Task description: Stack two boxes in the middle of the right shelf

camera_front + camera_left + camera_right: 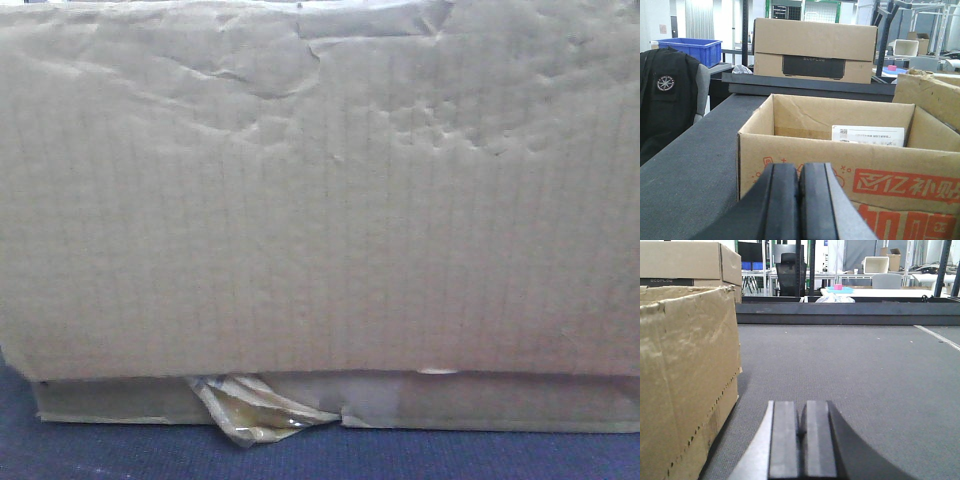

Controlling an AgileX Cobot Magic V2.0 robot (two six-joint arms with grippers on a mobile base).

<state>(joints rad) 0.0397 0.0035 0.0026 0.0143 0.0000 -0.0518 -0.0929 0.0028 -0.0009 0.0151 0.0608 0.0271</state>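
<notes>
In the front view, the wrinkled, dented face of a tall brown box (320, 200) fills nearly the whole frame. Under its bottom edge shows a flatter box (480, 400) with torn yellowish tape (250, 410), resting on dark carpet. The shelf is out of view. My left gripper (800, 175) is shut and empty, just short of an open carton with red print (900, 185). The right gripper (802, 425) is also shut and empty, low over grey carpet. A creased plain brown box (685, 380) stands close on its left, not touching.
A closed carton with a black label (815, 50) sits on a dark ledge behind the open carton. A blue bin (690, 50) and a chair draped with a black jacket (667, 100) stand at the left. Grey carpet (865, 370) stretches right of the right gripper.
</notes>
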